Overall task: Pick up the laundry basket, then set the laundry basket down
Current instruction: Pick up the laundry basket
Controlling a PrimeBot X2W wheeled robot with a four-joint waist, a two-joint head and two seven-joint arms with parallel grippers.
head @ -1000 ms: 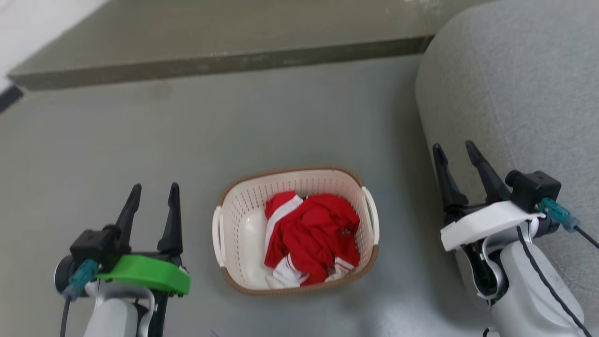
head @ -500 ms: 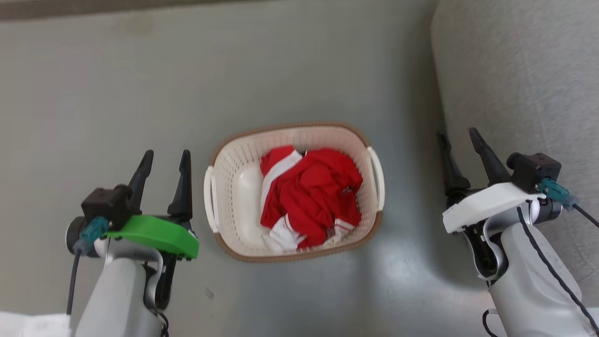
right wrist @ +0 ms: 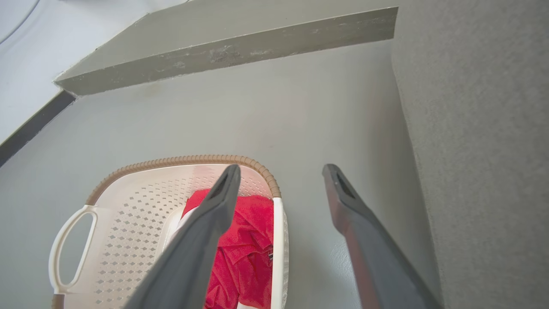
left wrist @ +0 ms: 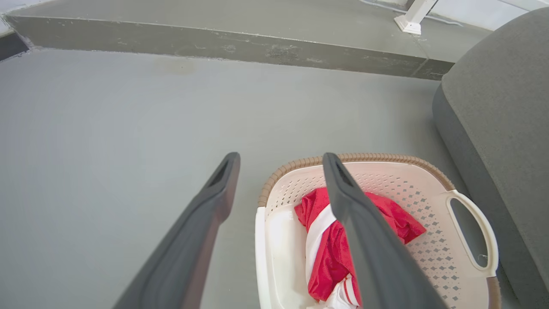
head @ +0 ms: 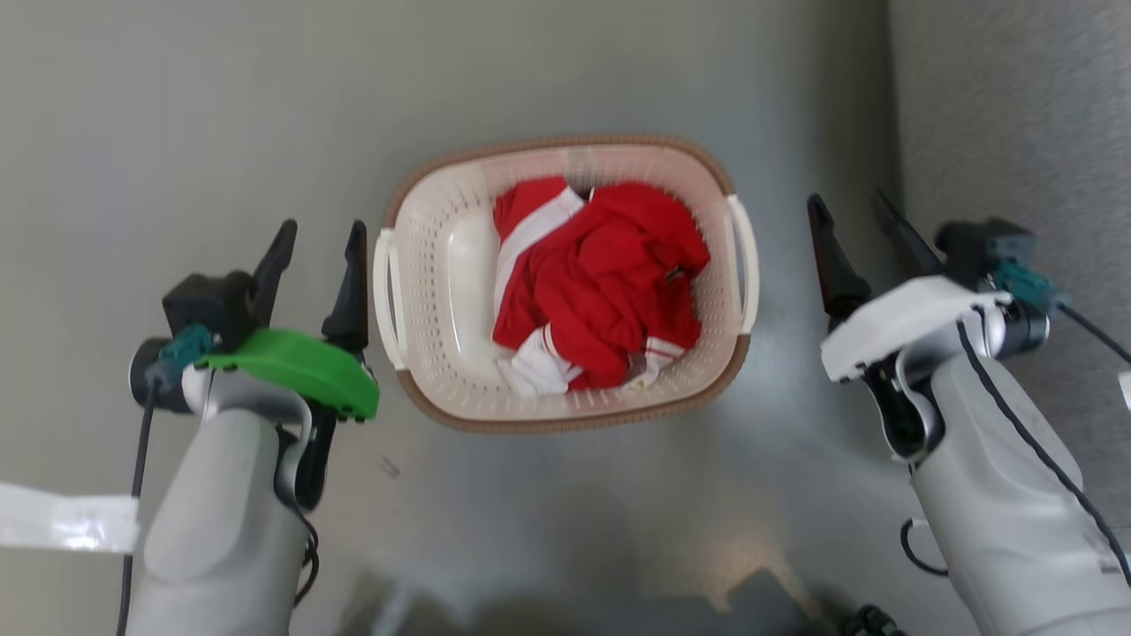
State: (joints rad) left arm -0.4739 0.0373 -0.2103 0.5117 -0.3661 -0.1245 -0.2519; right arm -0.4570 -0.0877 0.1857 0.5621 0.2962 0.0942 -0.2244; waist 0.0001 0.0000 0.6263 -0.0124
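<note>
Head view: the laundry basket (head: 442,265) stands on the grey floor (head: 177,106) between the two arms, with a red and white garment (head: 610,274) lying inside it. The left pincer (head: 322,227) is just beside the basket's left handle (head: 384,283). Its fingers are apart and hold nothing; contact with the handle cannot be confirmed. The right pincer (head: 846,200) is near the right handle (head: 747,265), separated from it by a strip of bare floor. Its fingers are also apart and empty. A grey upholstered seat (head: 1016,106) stands close behind the right arm.

Step in hand (judgement): approach and alignment for a two-arm grasp. The basket rests fully on the floor, so the pick-up has not begun.

Next move (judgement):
1. Bring each pincer inward until its handle bar lies between the fingers. The right pincer has the larger gap to cover.
2. Close both pincers on the handles.
3. Raise both arms together at an even rate so that the basket stays level and the garment stays inside.

Keep the right arm off the upholstered seat throughout.
</note>
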